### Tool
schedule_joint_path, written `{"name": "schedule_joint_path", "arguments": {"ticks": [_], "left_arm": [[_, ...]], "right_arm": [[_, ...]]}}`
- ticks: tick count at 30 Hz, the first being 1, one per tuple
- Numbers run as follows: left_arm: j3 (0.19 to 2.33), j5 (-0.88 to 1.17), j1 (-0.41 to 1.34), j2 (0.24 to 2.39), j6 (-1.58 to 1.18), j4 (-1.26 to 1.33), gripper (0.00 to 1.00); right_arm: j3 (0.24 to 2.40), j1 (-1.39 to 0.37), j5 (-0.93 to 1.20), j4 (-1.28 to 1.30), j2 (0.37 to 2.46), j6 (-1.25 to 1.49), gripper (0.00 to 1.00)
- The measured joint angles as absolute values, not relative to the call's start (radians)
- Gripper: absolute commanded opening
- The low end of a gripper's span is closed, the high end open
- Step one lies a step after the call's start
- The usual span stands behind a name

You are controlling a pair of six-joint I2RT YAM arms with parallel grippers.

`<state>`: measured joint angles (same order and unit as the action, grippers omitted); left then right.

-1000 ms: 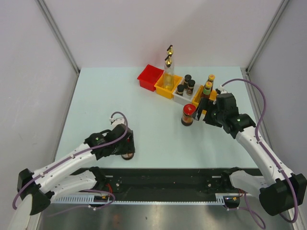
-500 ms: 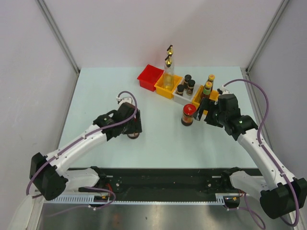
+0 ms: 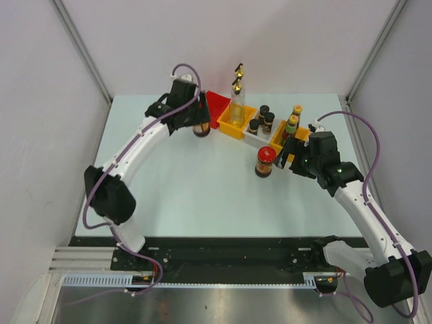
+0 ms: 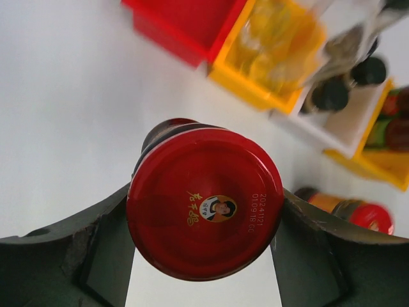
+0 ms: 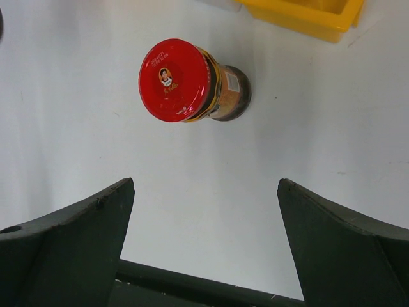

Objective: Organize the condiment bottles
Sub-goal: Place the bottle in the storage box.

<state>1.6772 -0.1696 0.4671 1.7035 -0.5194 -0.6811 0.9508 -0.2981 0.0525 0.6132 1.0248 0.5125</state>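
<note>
Your left gripper (image 3: 196, 125) is clamped on a red-lidded jar (image 4: 204, 203), a finger pressed to each side, at the far side just left of the red bin (image 3: 212, 108). Your right gripper (image 3: 291, 159) hangs wide open, gripping nothing, just right of the second red-lidded jar (image 5: 185, 80), which stands upright on the table (image 3: 202, 192) near the yellow bin (image 5: 300, 16).

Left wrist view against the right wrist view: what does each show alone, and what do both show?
Only the left wrist view: a red-lidded jar gripped by the left gripper, the red bin, the glass bottles. Only the right wrist view: the open right gripper, holding nothing. Both: the second red-lidded jar standing on the table.
</note>
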Motion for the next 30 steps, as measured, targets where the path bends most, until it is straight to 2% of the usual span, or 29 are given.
{"name": "schedule_joint_path", "arguments": {"ticks": [10,30], "left_arm": [[2.236,-0.112,0.416,2.139,-0.476,-0.636,0.00],[2.270,-0.006,0.324,2.379,-0.355,-0.316,0.00]], "right_arm": [[0.950,-0.273,0.061,0.578,1.039,0.512,1.00],[0.950,-0.246,0.061,0.555,1.129,0.496,1.00]]}}
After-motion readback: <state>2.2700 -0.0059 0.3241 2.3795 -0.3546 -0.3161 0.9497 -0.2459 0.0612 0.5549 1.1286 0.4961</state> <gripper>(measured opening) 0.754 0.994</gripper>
